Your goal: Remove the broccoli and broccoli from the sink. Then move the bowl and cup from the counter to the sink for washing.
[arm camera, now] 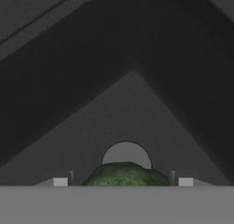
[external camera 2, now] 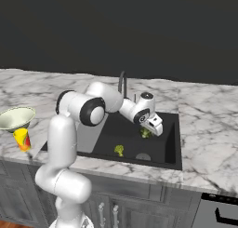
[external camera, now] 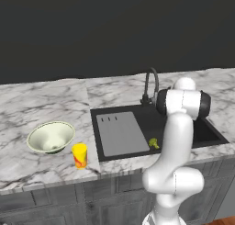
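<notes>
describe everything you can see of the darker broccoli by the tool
The darker broccoli is a small, lumpy, deep green floret inside the black sink, right at the tip of the tool. In the hand view it sits low between the two fingertips as a rounded mossy mound, with the round drain showing behind it. Whether the tool grips it or it rests on the sink floor cannot be told. The yellowish floret lies apart from it.

Arm reaching from lower left into the sink [external camera 2: 172, 143]. Gripper [external camera 2: 148, 131] low in the basin, at the darker broccoli [external camera 2: 146, 133]; whether the jaws grip it cannot be told. Yellowish broccoli [external camera 2: 119, 150] lies apart on the basin floor. Tap [external camera 2: 122, 83] behind. Bowl [external camera 2: 16, 118] and cup [external camera 2: 22, 138] on counter [external camera 2: 209, 138], far left.
</notes>
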